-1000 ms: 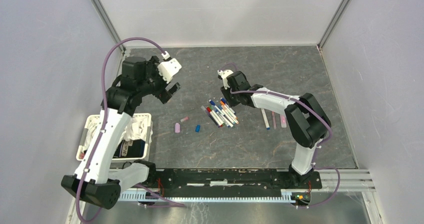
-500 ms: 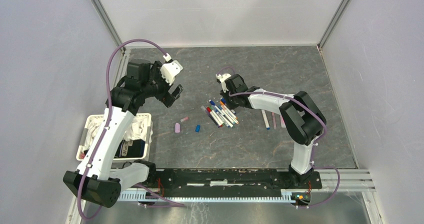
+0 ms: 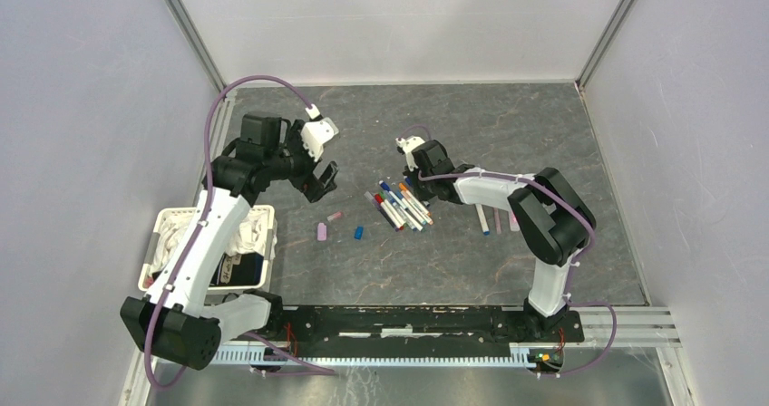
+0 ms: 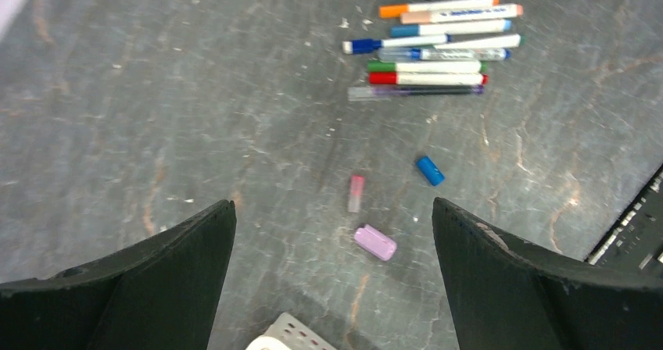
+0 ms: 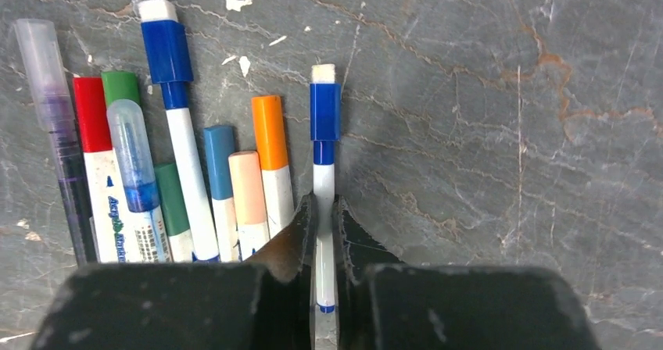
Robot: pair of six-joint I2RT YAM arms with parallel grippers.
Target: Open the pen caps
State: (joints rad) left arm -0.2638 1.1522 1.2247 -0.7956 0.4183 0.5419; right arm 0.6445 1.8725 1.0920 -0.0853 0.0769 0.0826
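Pinching blue-capped pen (image 5: 323, 180) between right jaws; cap (image 5: 324, 112) protruding beyond tips.

Top external: looked down from above and behind the arm bases (image 3: 544, 308), far off, taking in the whole grey tabletop (image 3: 508, 125) and both arms.
Left wrist: sat high above the tabletop, looking down and forward between the wide-spread left fingers (image 4: 156, 287), at middle range.
Right wrist: sat very near the tabletop, looking down along the right fingers (image 5: 293, 248), which were closed on a blue-capped pen (image 5: 324, 123).
Shared by all three: the row of pens (image 3: 399, 205).
Shared by top and left wrist: the loose blue cap (image 4: 429, 170), lilac cap (image 4: 374, 242) and pink cap (image 4: 356, 193).
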